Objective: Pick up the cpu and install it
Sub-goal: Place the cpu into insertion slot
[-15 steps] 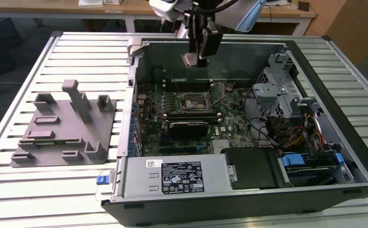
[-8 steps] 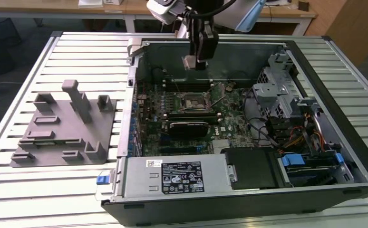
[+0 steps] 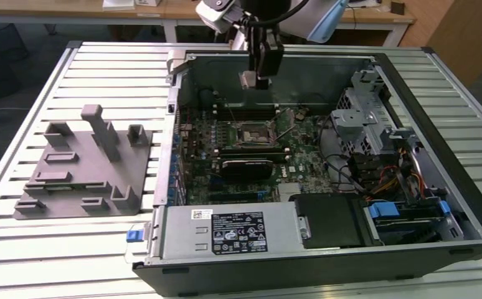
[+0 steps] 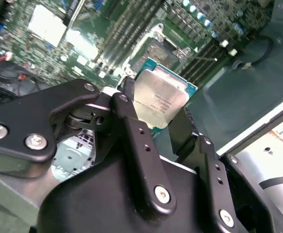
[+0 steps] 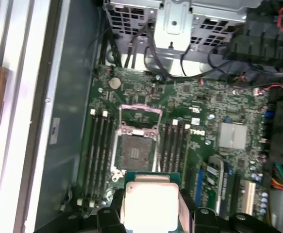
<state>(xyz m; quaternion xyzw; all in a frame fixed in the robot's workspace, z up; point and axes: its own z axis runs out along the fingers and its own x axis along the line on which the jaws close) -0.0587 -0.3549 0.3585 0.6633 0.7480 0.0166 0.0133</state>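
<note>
In the exterior view, an open computer case (image 3: 440, 205) sits on a metal table (image 3: 25, 249) made of long slats. A grey plastic fixture (image 3: 79, 171) lies on the table beside the case, toward the exterior view's left edge. The gripper (image 3: 256, 80) hangs over the far end of the case with lots of free air around it. Its fingers are closed tight on the cpu (image 3: 247, 78), which is up in the air, well above the green motherboard (image 3: 307, 156). The square socket (image 3: 253, 132) sits lower down, apart from the chip. The power supply (image 3: 224, 232) at the near edge of the case has stickers with small print. In the second wrist view, two black fingers (image 4: 131, 131) pinch the cpu (image 4: 160, 99) by its sides. Its silver top has tiny grey writing and a green rim. The socket (image 4: 158, 48) lies open beneath it. In the first wrist view, the cpu (image 5: 151, 204) hovers near the socket (image 5: 134, 148) without touching it. The socket lid (image 5: 140, 115) is flipped up. White letters are printed on the motherboard (image 5: 219, 102).
</note>
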